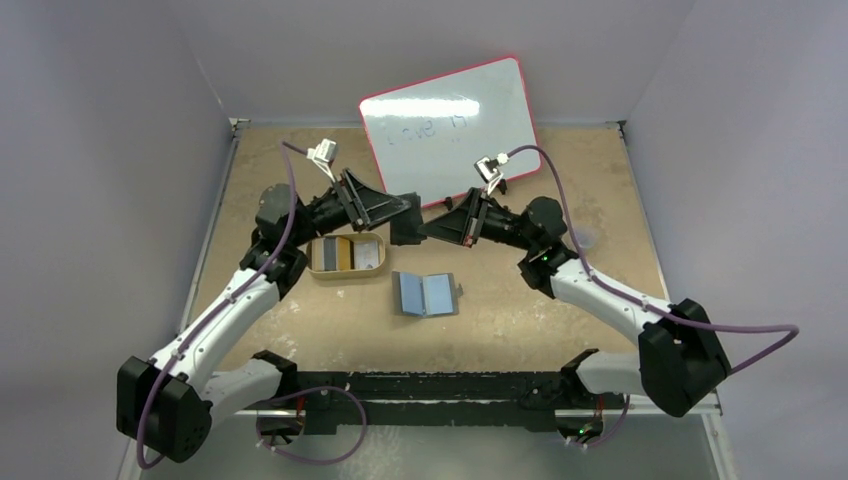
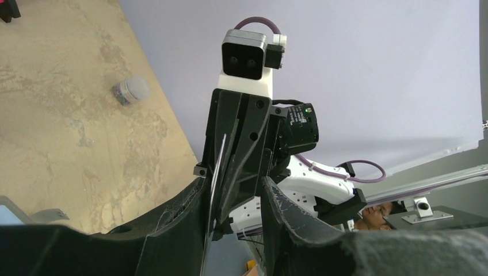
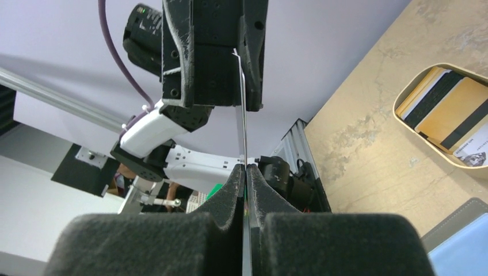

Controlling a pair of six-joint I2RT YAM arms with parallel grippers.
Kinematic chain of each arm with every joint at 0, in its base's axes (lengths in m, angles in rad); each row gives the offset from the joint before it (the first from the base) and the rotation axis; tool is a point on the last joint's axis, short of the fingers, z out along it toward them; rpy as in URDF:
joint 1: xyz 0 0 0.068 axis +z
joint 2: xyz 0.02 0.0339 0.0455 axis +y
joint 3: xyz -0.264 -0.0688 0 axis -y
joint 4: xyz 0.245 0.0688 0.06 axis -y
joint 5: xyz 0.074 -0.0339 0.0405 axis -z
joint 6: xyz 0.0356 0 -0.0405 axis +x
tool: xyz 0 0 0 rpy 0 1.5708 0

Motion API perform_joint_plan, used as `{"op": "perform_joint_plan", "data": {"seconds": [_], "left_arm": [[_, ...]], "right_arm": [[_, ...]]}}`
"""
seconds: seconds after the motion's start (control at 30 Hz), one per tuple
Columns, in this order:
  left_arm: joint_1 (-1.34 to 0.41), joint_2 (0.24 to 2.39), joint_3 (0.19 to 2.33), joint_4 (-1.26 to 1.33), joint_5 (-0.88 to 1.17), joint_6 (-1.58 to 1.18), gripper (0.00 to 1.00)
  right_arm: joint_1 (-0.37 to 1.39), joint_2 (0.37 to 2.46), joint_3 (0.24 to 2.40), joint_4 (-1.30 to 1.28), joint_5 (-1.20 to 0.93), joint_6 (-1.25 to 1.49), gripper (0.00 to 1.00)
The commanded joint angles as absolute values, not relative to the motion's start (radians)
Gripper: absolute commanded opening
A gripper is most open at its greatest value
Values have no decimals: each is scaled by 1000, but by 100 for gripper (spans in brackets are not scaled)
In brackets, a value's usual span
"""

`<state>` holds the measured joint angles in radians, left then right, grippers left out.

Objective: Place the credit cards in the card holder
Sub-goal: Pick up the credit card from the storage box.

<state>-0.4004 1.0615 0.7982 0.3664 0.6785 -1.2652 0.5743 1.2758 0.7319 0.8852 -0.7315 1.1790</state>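
The two grippers meet tip to tip above the table's middle. My right gripper point(image 1: 432, 228) point(image 3: 246, 172) is shut on one credit card point(image 3: 241, 115), seen edge-on and standing up from its pads. The card's far end reaches between the fingers of my left gripper point(image 1: 405, 225) point(image 2: 235, 190), which is open. There the card point(image 2: 216, 172) lies along one finger, with a wide gap to the other. The grey card holder point(image 1: 426, 294) point(image 3: 460, 241) lies open on the table below, blue-grey pockets up. More credit cards point(image 1: 335, 253) point(image 3: 443, 109) lie in the gold tin point(image 1: 350, 274).
The gold tin point(image 3: 403, 98) sits left of the card holder. A red-edged whiteboard point(image 1: 450, 130) leans at the back. A small round jar point(image 2: 131, 90) stands on the table to the right. Walls close off the left, right and back sides.
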Motion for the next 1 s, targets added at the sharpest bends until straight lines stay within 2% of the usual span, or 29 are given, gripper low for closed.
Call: {"op": "perform_joint_plan", "data": {"seconds": [0.0,0.3,0.4,0.53,0.73,0.97], "left_arm": [[-403,1010,765,448,657,-1305,36],[-403,1008,655,680,669,-1432,38],[-403,1009,649,679,668,-1423,34],[-402,1006,647,662,663,-1407,23],[-403,1011,655,642,666,-1383,0],[-403,994,720,364,653,-1186,0]], "right_arm": [[546,1250,702,1007,-692,1262,0],[531,1242,687,1016,-670,1289,0],[530,1241,684,1021,-661,1300,0],[528,1237,684,1009,-664,1290,0],[527,1238,681,1008,-669,1294,0],[473,1199,671,915,-683,1255,0]]}}
